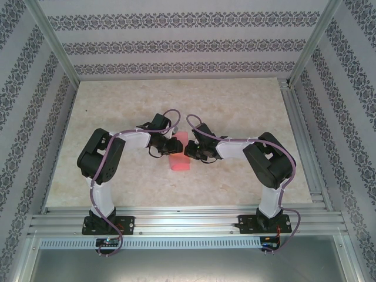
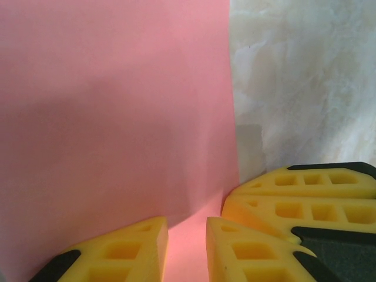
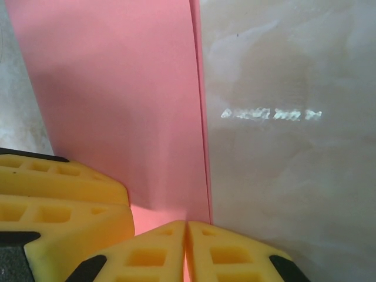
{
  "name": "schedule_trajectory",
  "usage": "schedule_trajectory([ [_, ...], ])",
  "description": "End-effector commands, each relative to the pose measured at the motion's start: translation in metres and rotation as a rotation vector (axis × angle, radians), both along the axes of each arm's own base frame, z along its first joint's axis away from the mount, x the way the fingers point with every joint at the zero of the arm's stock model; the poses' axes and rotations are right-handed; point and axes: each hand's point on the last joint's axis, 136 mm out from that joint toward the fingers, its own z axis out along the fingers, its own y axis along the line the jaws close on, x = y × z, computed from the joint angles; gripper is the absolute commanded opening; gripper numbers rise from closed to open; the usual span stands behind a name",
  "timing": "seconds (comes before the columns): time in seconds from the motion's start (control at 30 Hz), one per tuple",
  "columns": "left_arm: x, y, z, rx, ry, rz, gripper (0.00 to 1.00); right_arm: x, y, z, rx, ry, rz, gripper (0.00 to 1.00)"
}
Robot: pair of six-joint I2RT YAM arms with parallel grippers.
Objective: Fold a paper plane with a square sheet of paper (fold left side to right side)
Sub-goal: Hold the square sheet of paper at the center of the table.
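Top external has the paper (image 1: 179,155) lying as a narrow pink strip in the middle of the table (image 1: 247,111), squeezed between the two wrists, left gripper (image 1: 170,145) at its left edge and right gripper (image 1: 189,151) at its right. Left wrist now: pink fills the left of the view, flat on the marble with its long edge running straight away, and the left fingers (image 2: 123,252) stand a little apart with paper showing in the gap, so nothing is clamped there. Over to right wrist: those fingers (image 3: 235,258) are pressed together, a sliver of pink in the seam, and a doubled edge runs right up to them, so they look pinched on the paper's layered right side. My read is that the left-to-right fold is already laid over and the crease is being set. Next up, that calls for holding the layered edges matched while one gripper presses down the fold line, lightly, because thin paper on smooth marble will likely slide or buckle under any sideways drag.
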Motion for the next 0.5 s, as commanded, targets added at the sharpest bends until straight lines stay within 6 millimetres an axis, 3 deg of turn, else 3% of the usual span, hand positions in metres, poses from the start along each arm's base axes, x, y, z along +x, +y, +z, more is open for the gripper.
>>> schedule_trajectory([
  [0.0,0.005,0.013,-0.017,0.057,0.007,0.0,0.26,-0.038,-0.033,-0.058,-0.205,0.143,0.014,0.11],
  [0.13,0.0,0.014,-0.026,0.061,0.018,-0.007,0.26,-0.033,-0.027,-0.047,-0.166,0.099,0.022,0.11],
  [0.27,-0.005,0.016,-0.032,0.067,0.031,-0.013,0.27,-0.018,-0.011,-0.013,-0.052,0.011,0.057,0.13],
  [0.47,-0.013,0.016,-0.037,0.07,0.043,-0.024,0.27,0.0,-0.014,0.029,0.004,-0.064,0.037,0.16],
])
